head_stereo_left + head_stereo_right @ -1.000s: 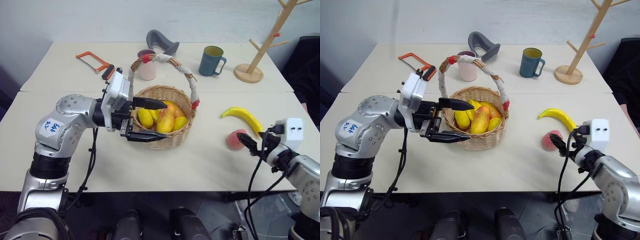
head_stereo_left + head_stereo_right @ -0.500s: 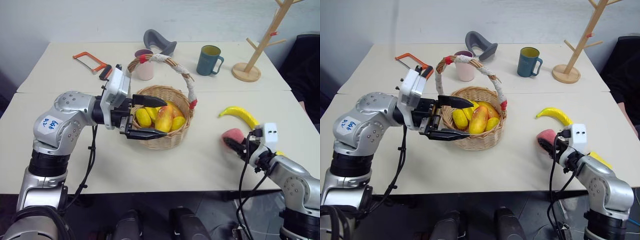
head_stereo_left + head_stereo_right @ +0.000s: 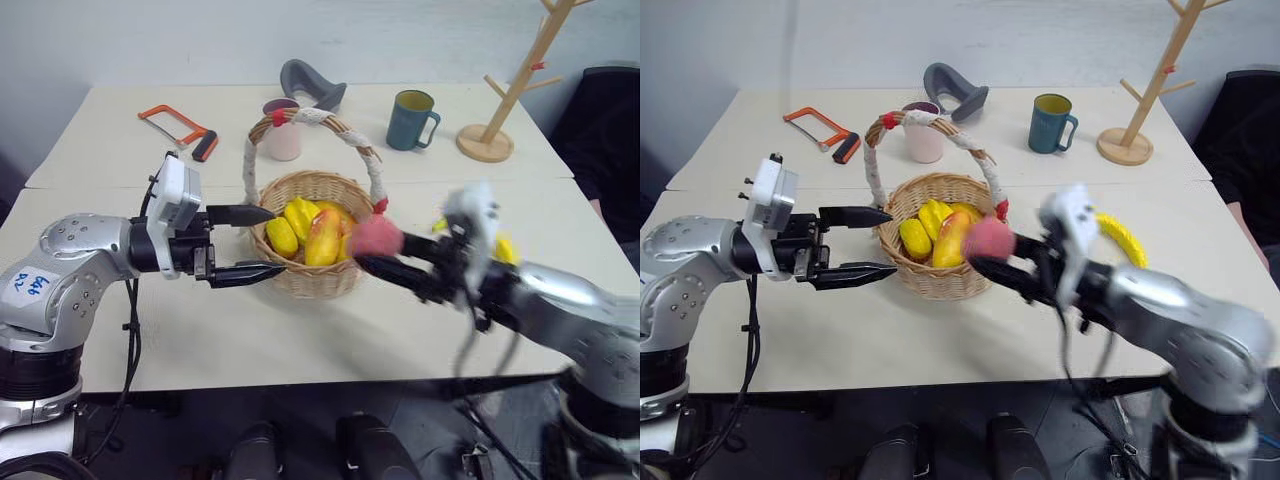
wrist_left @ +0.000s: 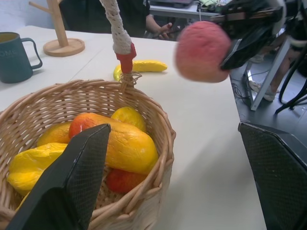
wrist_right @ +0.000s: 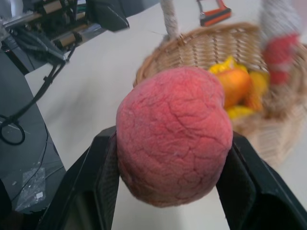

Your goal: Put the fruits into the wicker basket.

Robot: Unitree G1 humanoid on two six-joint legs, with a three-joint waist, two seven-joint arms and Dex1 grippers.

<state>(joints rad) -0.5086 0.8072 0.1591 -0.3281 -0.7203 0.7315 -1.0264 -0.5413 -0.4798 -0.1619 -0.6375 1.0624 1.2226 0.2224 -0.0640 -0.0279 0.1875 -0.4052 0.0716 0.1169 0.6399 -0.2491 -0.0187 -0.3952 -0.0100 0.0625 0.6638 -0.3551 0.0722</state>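
Spanning the room, two pale tables [image 3: 560, 205] against a white wall [image 3: 150, 40].

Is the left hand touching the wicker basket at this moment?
Apart. In the left eye view the left hand stands open beside the wicker basket, with its fingertips above the woven wall.

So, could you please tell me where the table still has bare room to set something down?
Free: the near strip of the table in front of the wicker basket, and the far left corner beyond the hacksaw. Crowded: the far edge, with pink cup, teal mug and wooden stand.
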